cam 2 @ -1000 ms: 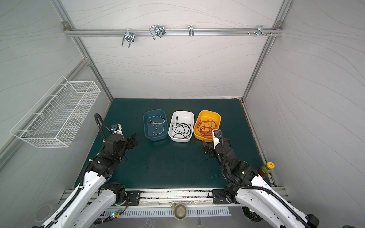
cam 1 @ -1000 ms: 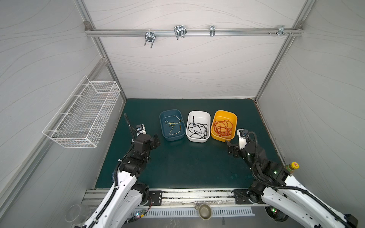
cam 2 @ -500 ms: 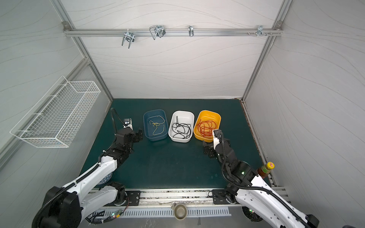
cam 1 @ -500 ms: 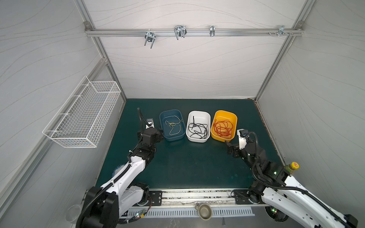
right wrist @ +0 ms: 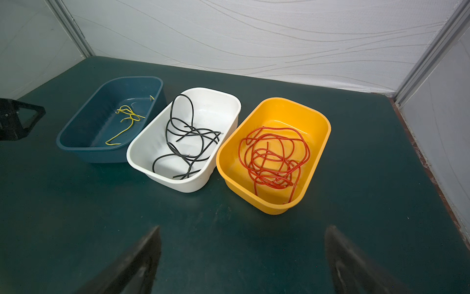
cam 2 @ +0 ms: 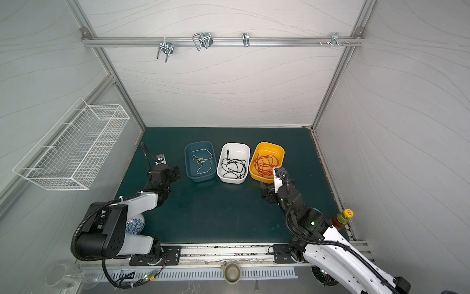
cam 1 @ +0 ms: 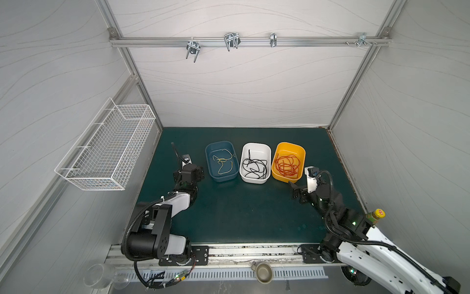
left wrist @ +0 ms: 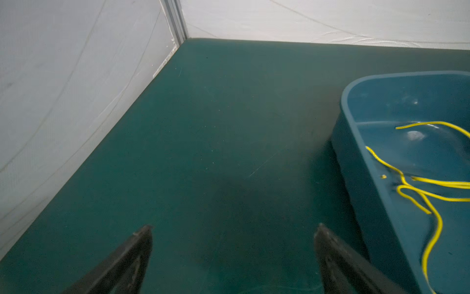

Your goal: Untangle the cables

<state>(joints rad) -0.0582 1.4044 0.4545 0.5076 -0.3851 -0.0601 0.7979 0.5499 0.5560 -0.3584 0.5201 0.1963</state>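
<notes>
Three tubs stand in a row at the back of the green mat. Yellow cables (cam 1: 223,163) (left wrist: 417,188) lie in the blue tub (cam 1: 220,143), black cables (cam 1: 255,166) (right wrist: 188,142) in the white tub (cam 1: 255,144), and red cables (cam 1: 287,164) (right wrist: 272,157) in the yellow tub (cam 1: 290,143). Each colour lies loosely coiled in its own tub. My left gripper (cam 1: 189,171) (left wrist: 234,226) is open and empty just left of the blue tub. My right gripper (cam 1: 297,192) (right wrist: 243,227) is open and empty, in front of the yellow tub's right corner.
A white wire basket (cam 1: 109,147) hangs on the left wall. A sauce bottle (cam 1: 376,216) stands at the mat's right front edge. A metal cup (cam 1: 262,271) and a clear glass (cam 1: 98,276) sit by the front rail. Hooks (cam 1: 231,42) hang on the back rail.
My left arm has stretched towards the back and right, bringing its open gripper up beside the blue tub. The right arm and the cables have not moved.
</notes>
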